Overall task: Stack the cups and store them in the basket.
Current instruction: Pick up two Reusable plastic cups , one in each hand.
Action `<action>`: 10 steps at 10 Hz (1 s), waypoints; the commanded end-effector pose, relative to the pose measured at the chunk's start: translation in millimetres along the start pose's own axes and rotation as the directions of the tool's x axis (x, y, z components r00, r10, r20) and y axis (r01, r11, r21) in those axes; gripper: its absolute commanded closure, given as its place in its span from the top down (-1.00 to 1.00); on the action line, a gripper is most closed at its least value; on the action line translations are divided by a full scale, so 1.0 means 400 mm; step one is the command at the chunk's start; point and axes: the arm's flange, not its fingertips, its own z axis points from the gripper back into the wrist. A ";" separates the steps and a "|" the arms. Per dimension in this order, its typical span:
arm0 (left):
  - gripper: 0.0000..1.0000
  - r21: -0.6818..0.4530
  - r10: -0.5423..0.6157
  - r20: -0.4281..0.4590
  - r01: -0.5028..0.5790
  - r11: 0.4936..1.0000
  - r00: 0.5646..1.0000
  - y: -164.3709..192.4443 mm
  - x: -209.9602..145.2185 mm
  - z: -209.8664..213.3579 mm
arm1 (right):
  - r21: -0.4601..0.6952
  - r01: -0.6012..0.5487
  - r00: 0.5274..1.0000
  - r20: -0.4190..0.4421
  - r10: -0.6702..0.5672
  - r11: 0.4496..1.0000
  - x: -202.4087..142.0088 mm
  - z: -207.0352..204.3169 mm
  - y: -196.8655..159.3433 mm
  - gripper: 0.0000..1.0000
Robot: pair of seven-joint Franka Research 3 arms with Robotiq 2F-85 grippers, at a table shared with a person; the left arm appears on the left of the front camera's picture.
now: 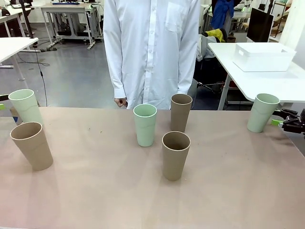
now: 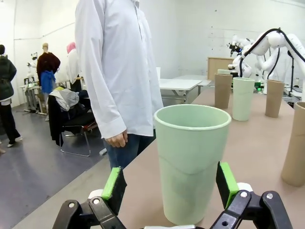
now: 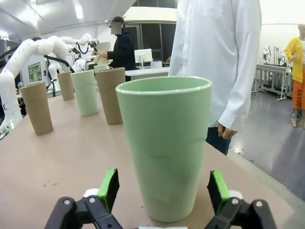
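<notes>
Left-end cup: a tall pale mint-green matte tumbler (image 2: 190, 162), standing near the pinkish table's (image 1: 95, 195) far left corner, just ahead of the left gripper's fingers.
Left gripper (image 2: 170, 183): jaws spread, green pads still just short of the tumbler's lower body. It is not clamped. The low position is probably for a steady hold under the flare.
Right-end cup: a matching mint-green tumbler (image 3: 167, 143), mouth up near the far right edge.
Right gripper (image 3: 163, 190): also apart, just short of that cup, low down, with no squeeze on it.
Other cups: middle mint tumbler (image 1: 145, 125), rear tan-brown tumbler (image 1: 181, 112), front tan-brown tumbler (image 1: 175, 155) and left tan-brown tumbler (image 1: 32, 145). All stand mouth up and separate, with none nested.
Basket: a white rectangular plastic bin (image 1: 264, 62) on a separate white table beyond the right end, well apart from every cup.
Stage: both arms look set to grasp, and stacking has not begun.
Person: a white shirt (image 1: 152, 47) at the far side, with one hand (image 1: 121, 101) hanging at the table edge, clear of the cups.
</notes>
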 end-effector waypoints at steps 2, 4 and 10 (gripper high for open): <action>1.00 -0.008 -0.009 0.010 0.009 1.000 1.000 0.021 -0.006 -0.014 | -0.025 -0.057 0.997 0.044 0.058 0.998 -0.002 -0.006 -0.010 1.00; 1.00 -0.019 0.006 0.017 -0.005 1.000 1.000 0.026 -0.028 -0.026 | -0.023 -0.039 0.998 0.045 0.040 0.999 0.007 -0.005 -0.015 1.00; 1.00 -0.050 0.037 0.018 -0.036 0.998 0.999 0.034 -0.056 -0.037 | 0.024 0.035 0.999 0.000 -0.035 0.999 0.010 -0.004 -0.025 1.00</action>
